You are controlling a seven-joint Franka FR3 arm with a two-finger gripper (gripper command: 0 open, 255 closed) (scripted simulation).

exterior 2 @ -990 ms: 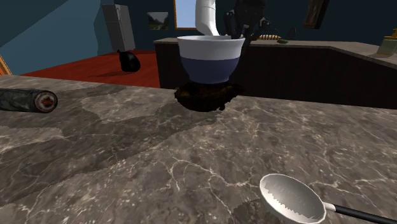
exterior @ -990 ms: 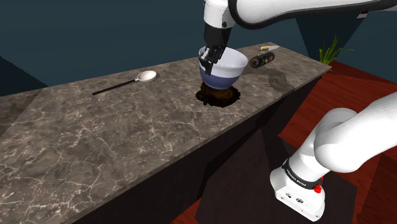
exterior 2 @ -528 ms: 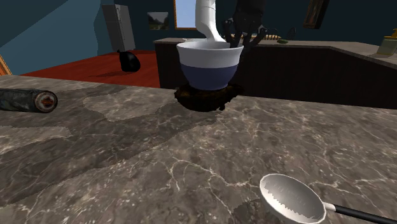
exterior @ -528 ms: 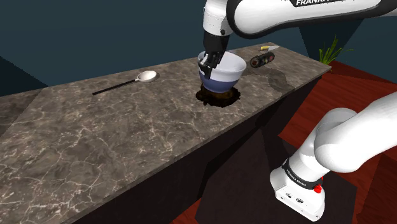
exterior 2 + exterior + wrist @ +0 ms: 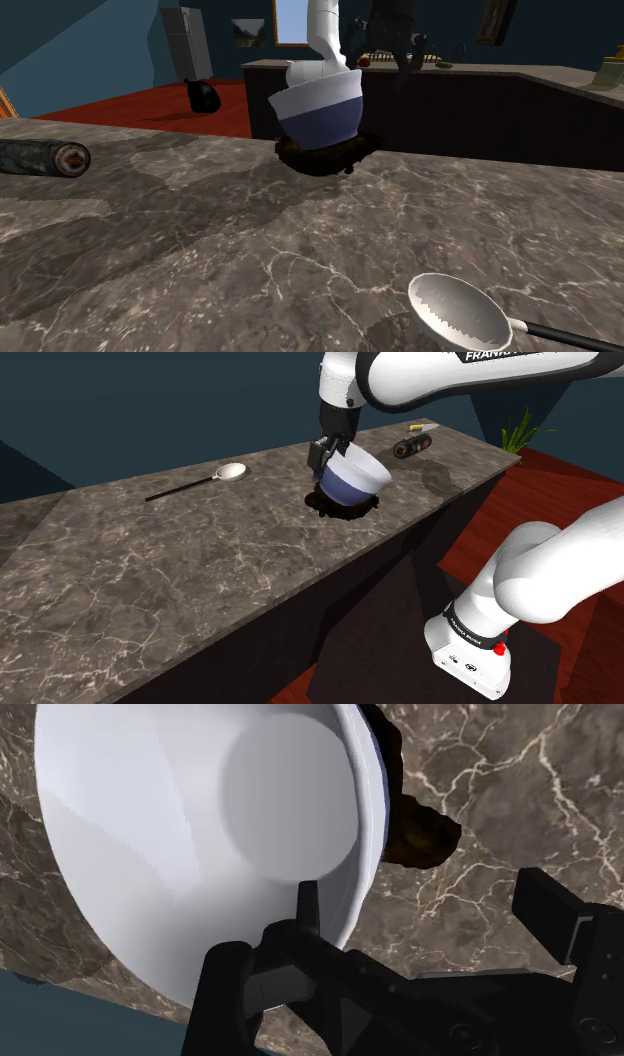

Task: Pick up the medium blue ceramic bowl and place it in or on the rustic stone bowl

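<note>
Blue-and-white bowl [image 5: 354, 476] is seated in the dark stone bowl [image 5: 335, 508] but tipped to one side, probably because the rough hollow gives its base no flat seat. Gripper [image 5: 420, 894] is spread wide just above the stone bowl. One finger [image 5: 306, 909] is at the tipped rim and nothing is clasped. Placement is judged done; toppling out is the risk.
</note>
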